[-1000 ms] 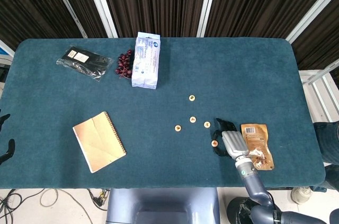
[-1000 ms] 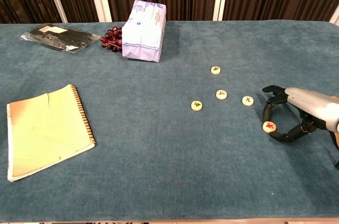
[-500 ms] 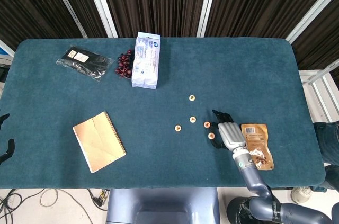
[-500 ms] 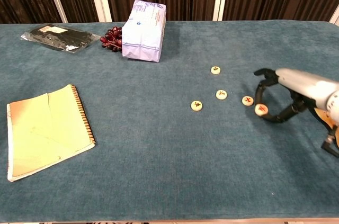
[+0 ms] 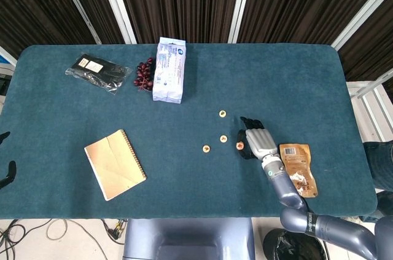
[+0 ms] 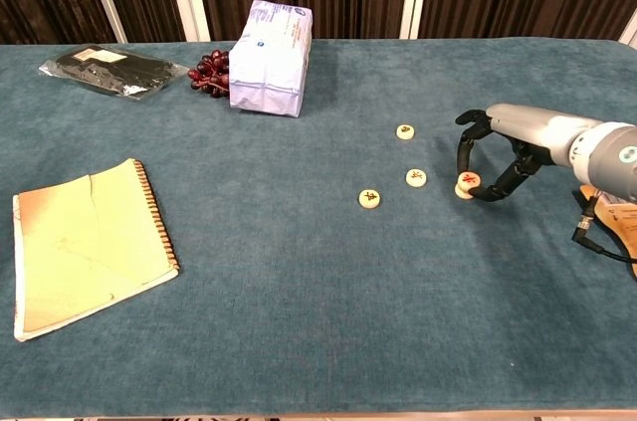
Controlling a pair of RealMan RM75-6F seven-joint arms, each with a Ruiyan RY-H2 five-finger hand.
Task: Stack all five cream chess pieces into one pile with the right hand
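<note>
My right hand (image 5: 258,142) (image 6: 501,150) reaches in from the right and pinches a cream chess piece with a red mark (image 6: 466,181) (image 5: 240,145) between its dark fingertips. The held piece is right where another cream piece lay, and that lower piece is hidden beneath it. Three more cream pieces lie flat on the blue cloth to the left: one close by (image 6: 416,177) (image 5: 223,139), one further left and nearer (image 6: 369,198) (image 5: 207,148), one further back (image 6: 405,131) (image 5: 223,114). Only two dark fingertips of my left hand (image 5: 6,171) show, apart, over the table's left end.
A brown snack pouch (image 5: 298,168) lies just right of my right forearm. A spiral notebook (image 6: 85,242) sits front left. At the back left are a white tissue pack (image 6: 269,58), dark red grapes (image 6: 207,71) and a black packet (image 6: 111,69).
My right hand has carried the cream piece up and to the left, from near the front right to the spot of the rightmost lying piece, which is now covered.
</note>
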